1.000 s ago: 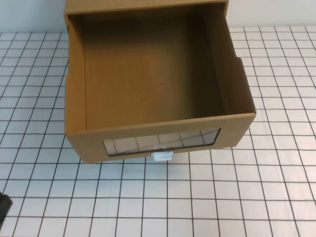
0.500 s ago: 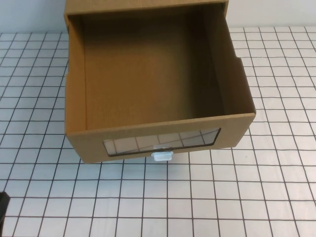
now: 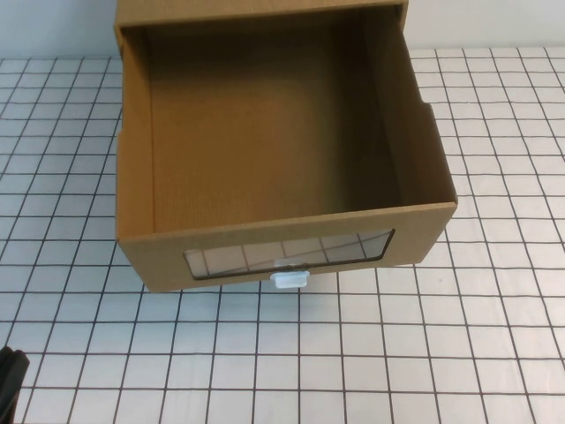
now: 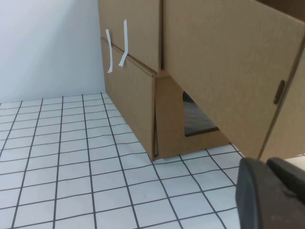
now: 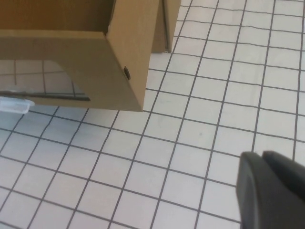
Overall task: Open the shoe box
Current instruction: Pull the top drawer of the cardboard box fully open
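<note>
The open shoe box (image 3: 282, 238) sits ahead-right of the left claw (image 4: 267, 165) and ahead-left of the right claw (image 5: 263, 155). Both claws are pinched closed, empty.

Brown cardboard shoe box (image 3: 265, 132), white pull tab (image 3: 290, 279), white black-gridded table (image 3: 441, 353)

The shoe box (image 4: 228, 71) walls off space ahead of the left gripper (image 4: 269, 191) jaws; bare desk (image 5: 200, 133) lies before the right gripper (image 5: 271, 191) jaws.

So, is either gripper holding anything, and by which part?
Nothing held. The left gripper sits near-left of the shoe box, the right gripper off its front-right corner, both shut and empty.
</note>
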